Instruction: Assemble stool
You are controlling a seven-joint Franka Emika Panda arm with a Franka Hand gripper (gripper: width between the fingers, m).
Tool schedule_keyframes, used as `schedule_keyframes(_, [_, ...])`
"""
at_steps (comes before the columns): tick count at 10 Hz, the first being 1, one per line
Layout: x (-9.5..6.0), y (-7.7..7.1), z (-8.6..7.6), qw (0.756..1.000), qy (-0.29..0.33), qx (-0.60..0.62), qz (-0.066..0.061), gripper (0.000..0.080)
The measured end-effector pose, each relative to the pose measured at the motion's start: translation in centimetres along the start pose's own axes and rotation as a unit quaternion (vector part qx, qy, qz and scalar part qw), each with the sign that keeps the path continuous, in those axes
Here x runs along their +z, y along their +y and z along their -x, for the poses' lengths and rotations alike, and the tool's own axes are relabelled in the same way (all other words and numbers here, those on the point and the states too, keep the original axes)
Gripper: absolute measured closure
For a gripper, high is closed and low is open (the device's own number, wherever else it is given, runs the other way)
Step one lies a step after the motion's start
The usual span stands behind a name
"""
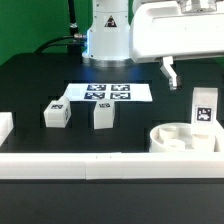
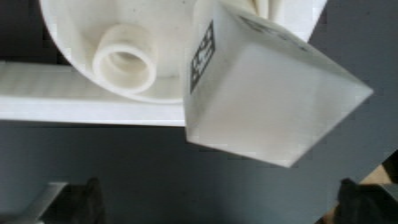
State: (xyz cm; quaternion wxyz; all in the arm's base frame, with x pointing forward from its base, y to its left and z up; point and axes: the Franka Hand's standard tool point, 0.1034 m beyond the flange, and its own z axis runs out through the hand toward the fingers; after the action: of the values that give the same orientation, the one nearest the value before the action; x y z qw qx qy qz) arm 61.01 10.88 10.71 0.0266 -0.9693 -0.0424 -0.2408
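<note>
The round white seat (image 1: 178, 140) lies at the exterior view's right, against the front rail. In the wrist view the seat (image 2: 80, 30) shows one round socket (image 2: 125, 62). One tagged white leg (image 1: 204, 108) stands upright at the seat's far right edge; whether it sits in a socket I cannot tell. It fills the wrist view as a tilted block (image 2: 267, 95). Two more legs (image 1: 56, 113) (image 1: 102, 116) lie on the table left of the seat. My gripper (image 1: 170, 72) (image 2: 217, 205) hangs above and just left of the upright leg, open, with nothing between its fingers.
The marker board (image 1: 108, 92) lies flat in front of the robot base (image 1: 105, 35). A long white border rail (image 1: 90, 166) (image 2: 71, 95) runs along the front edge, and a short white piece (image 1: 5, 125) sits at the left edge.
</note>
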Motion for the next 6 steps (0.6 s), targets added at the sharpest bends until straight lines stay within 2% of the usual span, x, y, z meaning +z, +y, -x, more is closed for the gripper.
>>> schedule_keyframes(3, [0.03, -0.52, 0.1, 0.994, -0.108, 0.0, -0.014, 0.0151])
schedule_keyframes(5, [-0.18, -0.73, 0.75, 0.984, -0.176, 0.002, -0.021, 0.0151])
schedule_keyframes(6, [-0.05, -0.5, 0.56, 0.981, -0.193, 0.019, -0.017, 0.0151])
